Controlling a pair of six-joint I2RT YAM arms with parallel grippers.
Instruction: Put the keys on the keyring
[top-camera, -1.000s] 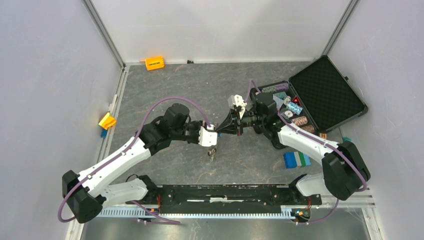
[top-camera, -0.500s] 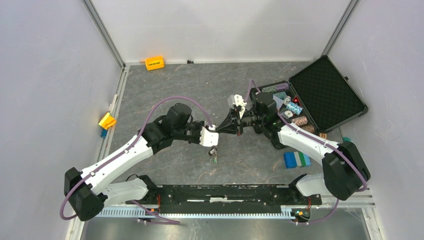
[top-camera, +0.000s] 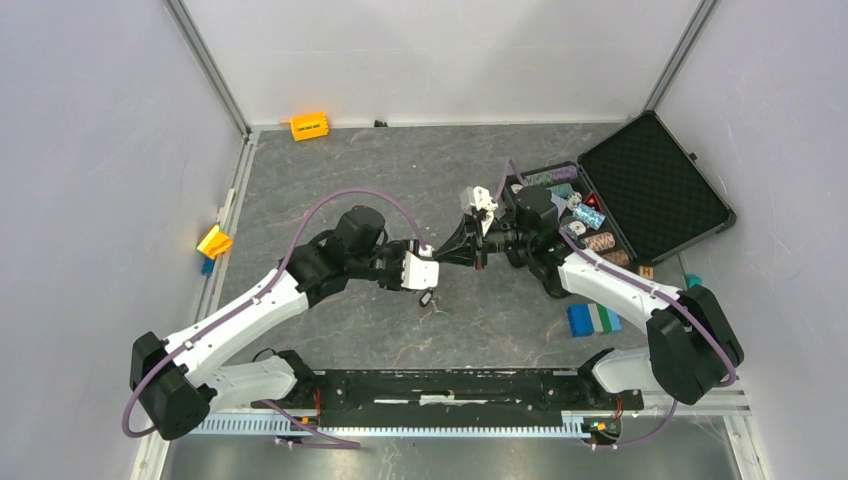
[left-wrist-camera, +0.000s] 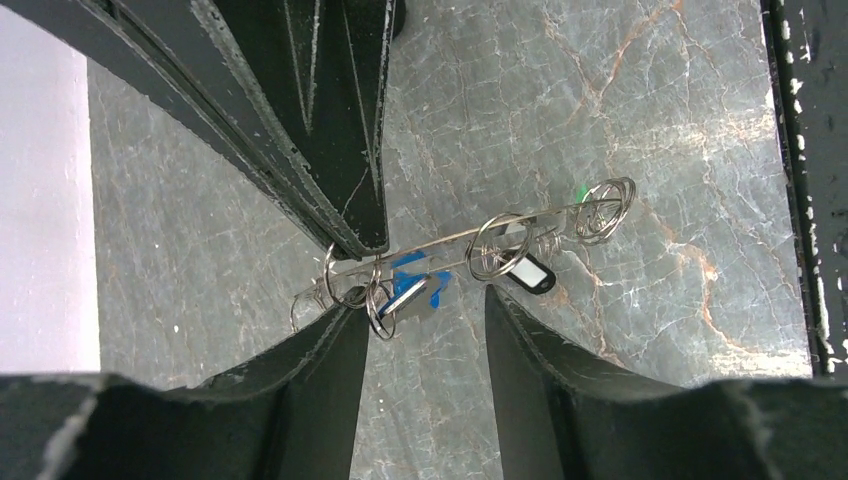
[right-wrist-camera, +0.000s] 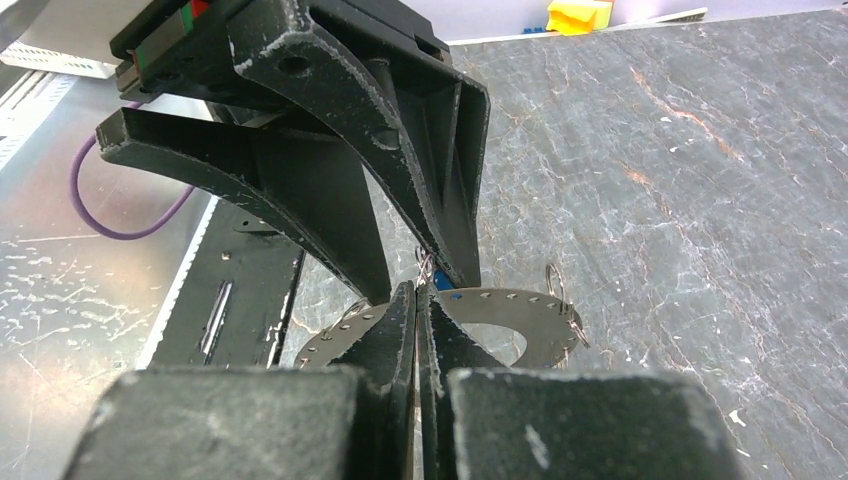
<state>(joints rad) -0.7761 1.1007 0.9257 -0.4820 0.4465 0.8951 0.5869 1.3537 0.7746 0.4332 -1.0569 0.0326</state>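
We see the right gripper (right-wrist-camera: 418, 300) clenched on the flat rim of the keyring (right-wrist-camera: 510, 310), holding it above the middle of the worktop (top-camera: 380, 170). The left gripper (left-wrist-camera: 425, 320) is released, jaws either side of the blue-tagged key (left-wrist-camera: 410, 290) dangling from the ring. We judge that key light, loose and slippery — best pinched across its tag.

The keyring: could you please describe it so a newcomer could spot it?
Start at the middle of the table. The keyring is pinched there in the right fingers: a thin, flat, silvery ring with edge holes, larger than the tagged keys.
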